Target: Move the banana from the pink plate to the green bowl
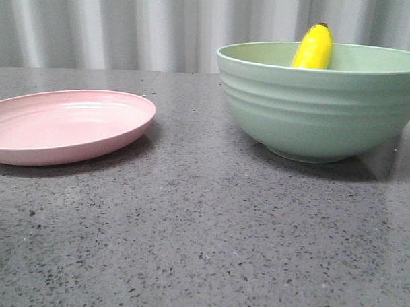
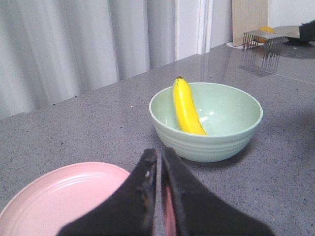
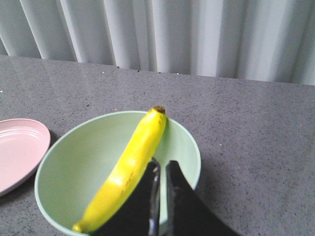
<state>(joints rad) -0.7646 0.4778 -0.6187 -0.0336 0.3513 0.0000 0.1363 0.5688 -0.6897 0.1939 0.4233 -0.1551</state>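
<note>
The banana (image 1: 314,46) lies inside the green bowl (image 1: 314,110) at the right, leaning on the far wall with its dark tip above the rim. The pink plate (image 1: 64,125) at the left is empty. Neither gripper shows in the front view. My left gripper (image 2: 160,152) is shut and empty, above the table between the plate (image 2: 64,196) and the bowl (image 2: 216,142), where the banana (image 2: 186,108) shows. My right gripper (image 3: 161,164) is shut and empty, above the bowl (image 3: 74,162), beside the banana (image 3: 133,167) and apart from it. The plate (image 3: 17,147) shows there too.
A grey speckled table (image 1: 202,234) carries both dishes. A pleated grey curtain (image 1: 129,23) hangs behind it. In the left wrist view a wire rack (image 2: 263,42) and a wooden board (image 2: 250,14) stand at the far end of the table.
</note>
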